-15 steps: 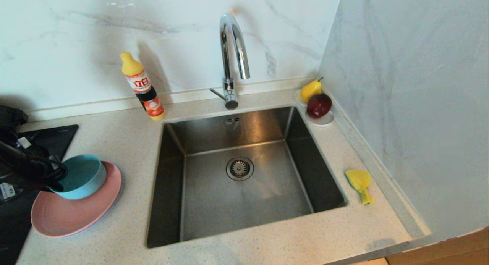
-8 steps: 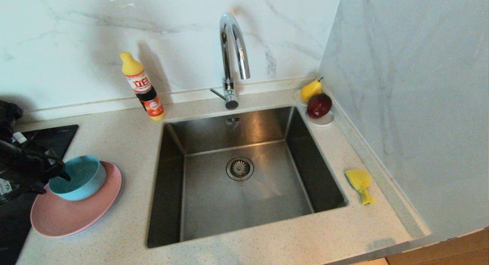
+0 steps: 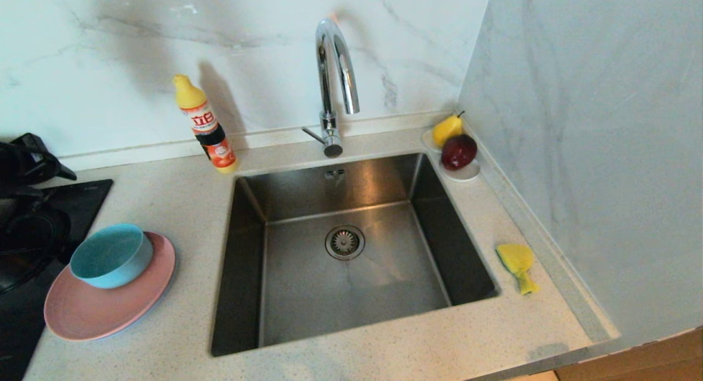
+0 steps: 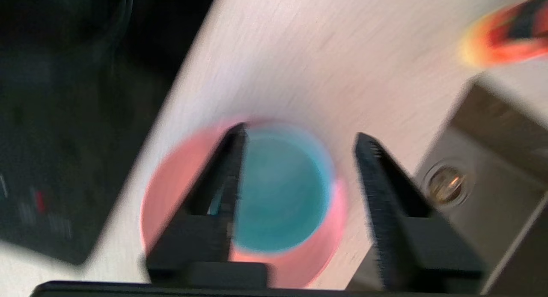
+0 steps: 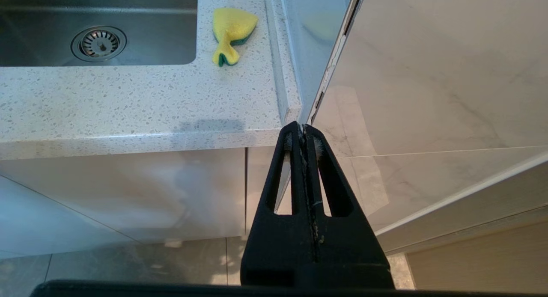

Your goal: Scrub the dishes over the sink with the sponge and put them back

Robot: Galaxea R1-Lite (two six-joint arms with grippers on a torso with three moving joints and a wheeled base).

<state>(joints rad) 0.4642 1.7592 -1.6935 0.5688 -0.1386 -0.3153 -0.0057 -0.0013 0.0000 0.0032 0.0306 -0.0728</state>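
A teal bowl [image 3: 111,255] stands upright on the pink plate [image 3: 104,309], on the counter left of the sink [image 3: 307,298]. My left arm [image 3: 27,205] is at the far left edge, drawn back from the bowl. In the left wrist view my left gripper [image 4: 302,134] hovers open above the bowl [image 4: 278,190] and plate [image 4: 171,190], with nothing between its fingers. The yellow sponge [image 3: 516,263] lies on the counter right of the sink. My right gripper [image 5: 303,128] hangs shut and empty in front of the counter's front edge, with the sponge [image 5: 231,31] beyond it.
A yellow-capped detergent bottle [image 3: 206,125] stands behind the sink's left corner, next to the chrome tap [image 3: 335,57]. A pear [image 3: 447,129] and a red apple [image 3: 458,150] sit on a white saucer [image 3: 469,174] at the back right. A black cooktop [image 3: 71,197] lies left of the dishes.
My left gripper opened off the bowl's rim and pulled back up and to the left. The bowl, tilted before, now sits flat on the pink plate.
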